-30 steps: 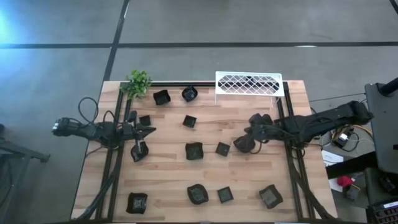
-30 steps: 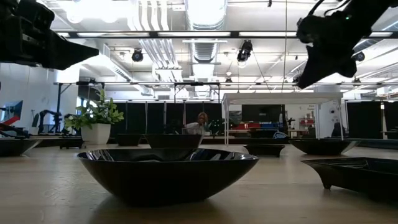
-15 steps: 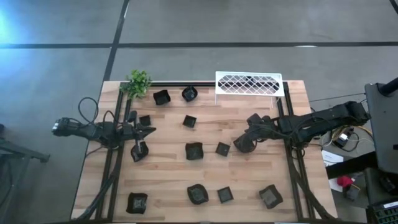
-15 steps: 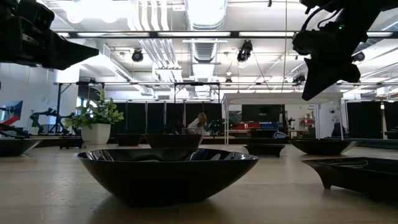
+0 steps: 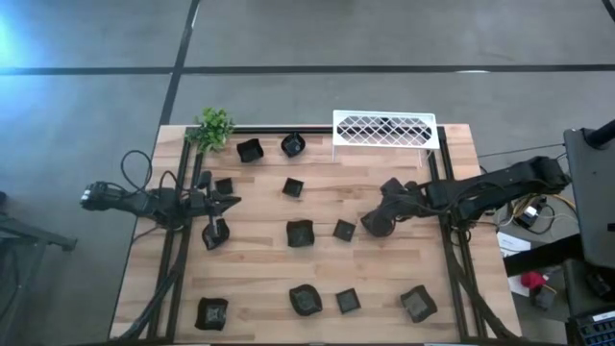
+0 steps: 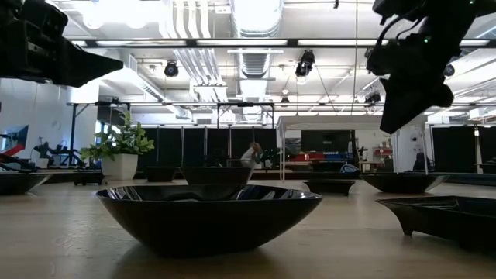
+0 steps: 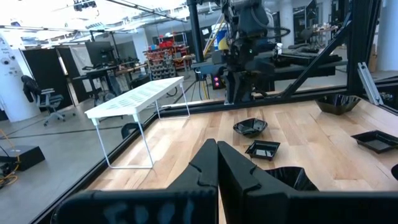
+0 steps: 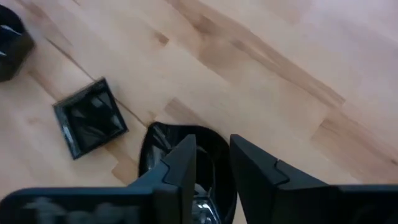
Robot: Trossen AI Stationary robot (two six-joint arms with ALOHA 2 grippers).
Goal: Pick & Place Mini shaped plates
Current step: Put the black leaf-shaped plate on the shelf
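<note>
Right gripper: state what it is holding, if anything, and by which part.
Nothing is clearly held. The right gripper has its fingers parted just above a round black dish, one finger over its hollow. Whether they touch the rim cannot be told.

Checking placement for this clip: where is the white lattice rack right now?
In the high view, the white lattice rack stands at the table's far edge, right of centre, beyond the right gripper.

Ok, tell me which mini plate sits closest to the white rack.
The round-looking plate at the table's far edge, just left of the white lattice rack. The angular plate beside it sits farther left; all other plates lie nearer the front.
</note>
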